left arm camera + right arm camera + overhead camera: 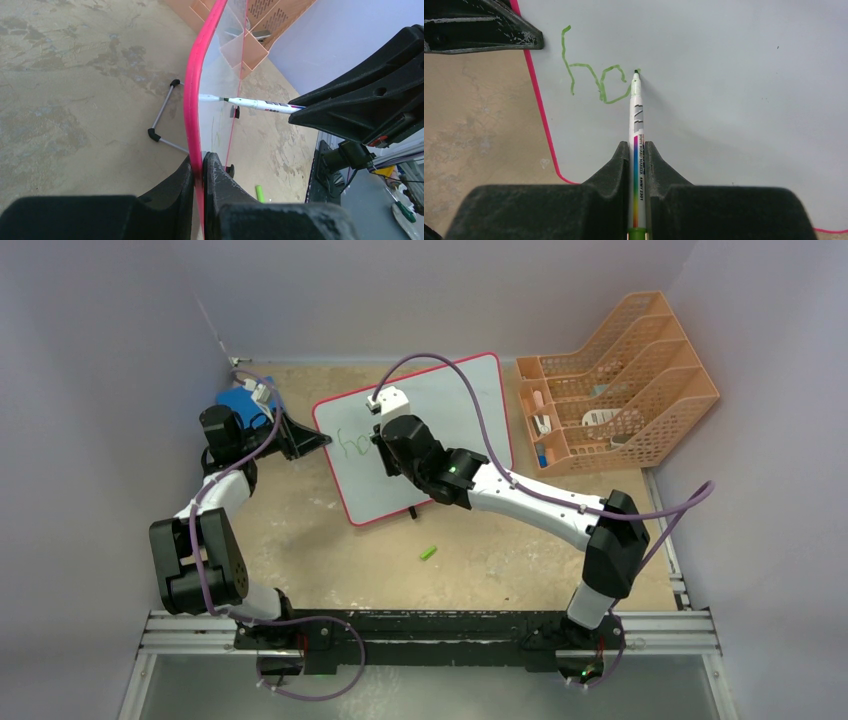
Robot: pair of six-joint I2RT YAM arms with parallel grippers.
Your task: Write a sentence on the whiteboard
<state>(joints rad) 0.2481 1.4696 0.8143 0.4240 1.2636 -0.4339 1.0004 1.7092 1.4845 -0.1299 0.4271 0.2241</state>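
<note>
- Our left jaws are clamped on the whiteboard [192, 90] rim; we should hold it rigid.
- Our right jaws pinch the marker [637, 125]; we should press lightly and extend the sentence [594, 82] evenly rightward.

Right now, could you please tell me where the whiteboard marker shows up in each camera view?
Top external: not distinguishable; hidden beneath the right gripper over the whiteboard.
Left wrist: the marker lies horizontally, right of centre, its tip on the board.
Right wrist: the marker stands upright at centre, its tip at the green writing.
Shared landmark: the whiteboard's red rim.
</note>
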